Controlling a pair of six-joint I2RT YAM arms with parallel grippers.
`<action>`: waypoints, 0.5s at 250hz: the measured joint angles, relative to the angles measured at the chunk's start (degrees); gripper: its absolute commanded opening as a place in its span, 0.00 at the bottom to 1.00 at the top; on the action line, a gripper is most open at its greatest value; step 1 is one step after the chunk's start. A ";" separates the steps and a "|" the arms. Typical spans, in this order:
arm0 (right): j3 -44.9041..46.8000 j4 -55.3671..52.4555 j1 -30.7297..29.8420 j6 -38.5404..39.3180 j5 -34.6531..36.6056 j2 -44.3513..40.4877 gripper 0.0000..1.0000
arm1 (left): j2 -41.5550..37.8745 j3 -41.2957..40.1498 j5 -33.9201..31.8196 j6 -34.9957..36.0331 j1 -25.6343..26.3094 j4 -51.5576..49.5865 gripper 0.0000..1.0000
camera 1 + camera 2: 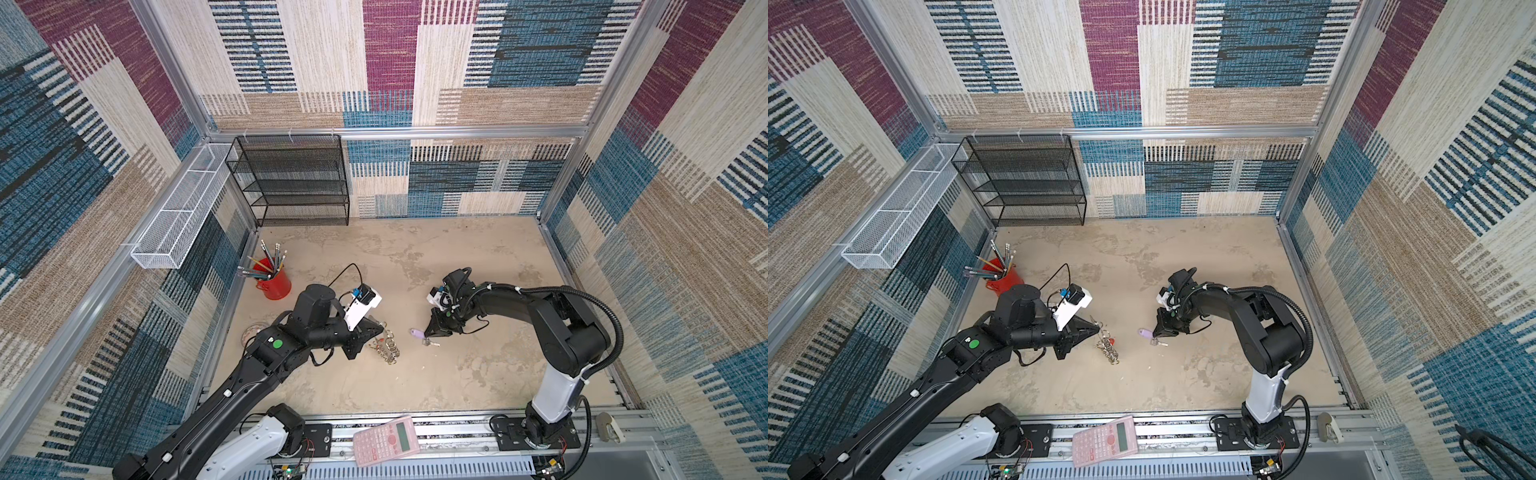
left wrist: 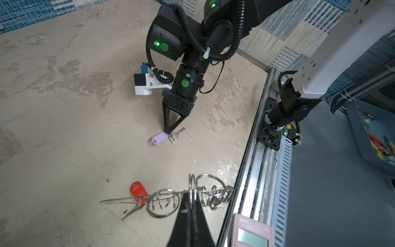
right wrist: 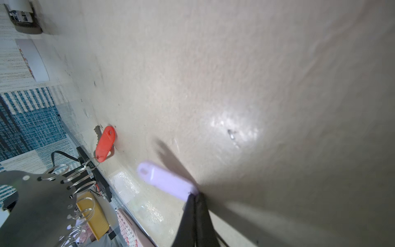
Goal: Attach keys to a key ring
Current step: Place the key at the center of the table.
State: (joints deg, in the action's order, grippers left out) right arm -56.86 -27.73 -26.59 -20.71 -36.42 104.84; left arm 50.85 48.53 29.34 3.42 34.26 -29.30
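Grey key ring (image 1: 386, 348) is mid tabletop (image 1: 478, 257), clamped by L gripper (image 2: 192, 197) fingers, arm stretched low and fwd. Red key (image 2: 138, 192) is at the rings. R arm is elbow-up and R gripper (image 2: 167, 130) points steeply down, fingers pinched together, tips touching lilac key (image 2: 159, 138); can't tell if gripped.

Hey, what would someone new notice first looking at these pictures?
Mid-table, the left gripper is shut on the key ring, a grey band bristling with silver rings, with the red key beside it. Opposite, the right gripper, also shut, meets the end of the lilac key. A pink calculator lies on the front rail.
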 measured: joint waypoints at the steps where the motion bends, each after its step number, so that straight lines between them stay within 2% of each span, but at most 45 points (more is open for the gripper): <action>1: -0.04 0.00 0.02 0.00 -0.04 0.04 0.04 | 0.00 0.00 0.02 0.00 0.00 0.00 0.00; 73: -1.64 -0.13 0.46 0.20 -1.73 1.57 0.16 | -0.28 0.00 1.03 0.20 0.00 0.00 0.00; 125: -2.54 -1.20 0.48 0.13 2.32 -1.16 0.21 | -0.37 0.00 1.11 0.17 0.00 0.02 0.00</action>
State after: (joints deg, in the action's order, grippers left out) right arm -59.40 -28.93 -26.11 -20.58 -34.11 103.68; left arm 50.48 48.53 30.46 3.60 34.26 -29.28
